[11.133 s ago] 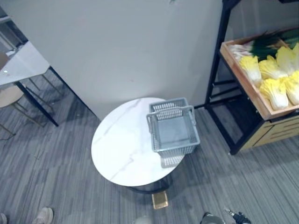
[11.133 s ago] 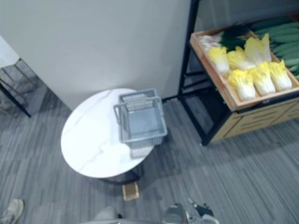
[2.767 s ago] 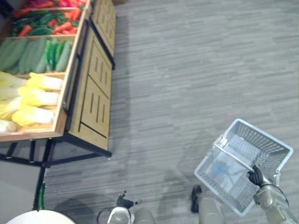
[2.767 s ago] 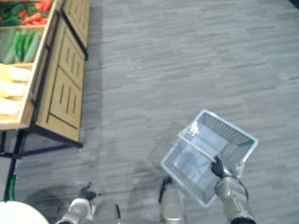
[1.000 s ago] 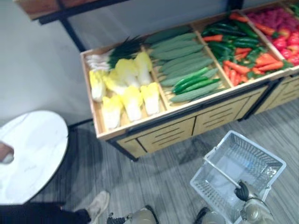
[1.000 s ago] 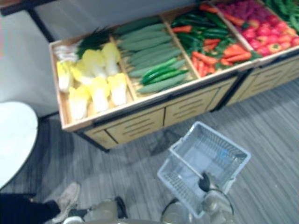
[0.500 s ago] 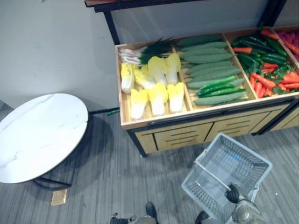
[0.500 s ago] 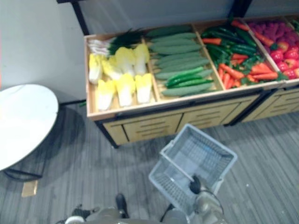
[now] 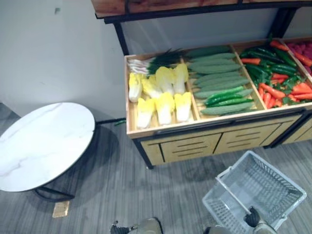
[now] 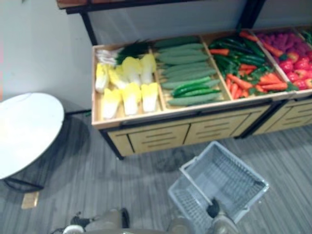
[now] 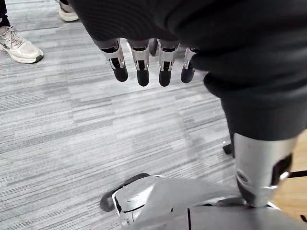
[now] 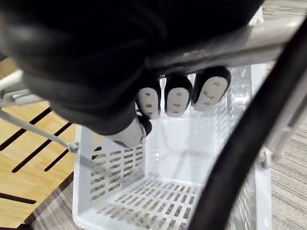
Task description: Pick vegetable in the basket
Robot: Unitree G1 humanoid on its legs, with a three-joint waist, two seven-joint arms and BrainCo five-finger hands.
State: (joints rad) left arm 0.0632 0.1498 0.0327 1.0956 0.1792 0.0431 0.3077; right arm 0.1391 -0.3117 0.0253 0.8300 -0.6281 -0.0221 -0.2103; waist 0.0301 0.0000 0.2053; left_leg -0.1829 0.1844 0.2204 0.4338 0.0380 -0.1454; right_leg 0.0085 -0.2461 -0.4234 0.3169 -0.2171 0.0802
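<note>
An empty grey mesh basket (image 9: 261, 187) hangs low over the floor in front of the vegetable stand. My right hand (image 9: 252, 217) is shut on its bar handle (image 9: 233, 193); in the right wrist view the fingers (image 12: 175, 96) curl round the handle above the basket's bare bottom (image 12: 163, 194). On the stand lie yellow cabbages (image 9: 161, 100), green cucumbers (image 9: 217, 80) and red and green peppers with carrots (image 9: 278, 73). My left hand (image 11: 148, 67) hangs over the carpet with straight fingers and holds nothing.
The wooden stand (image 9: 195, 141) has drawers along its front and a dark shelf frame above. A round white marble table (image 9: 44, 146) stands left of it by the wall. A person's shoes (image 11: 19, 45) are on the carpet near my left side.
The basket stood on the round table long ago; now it hangs from my right hand before the stand. Over the last second the view barely shifted, and the stand stayed almost in the same place.
</note>
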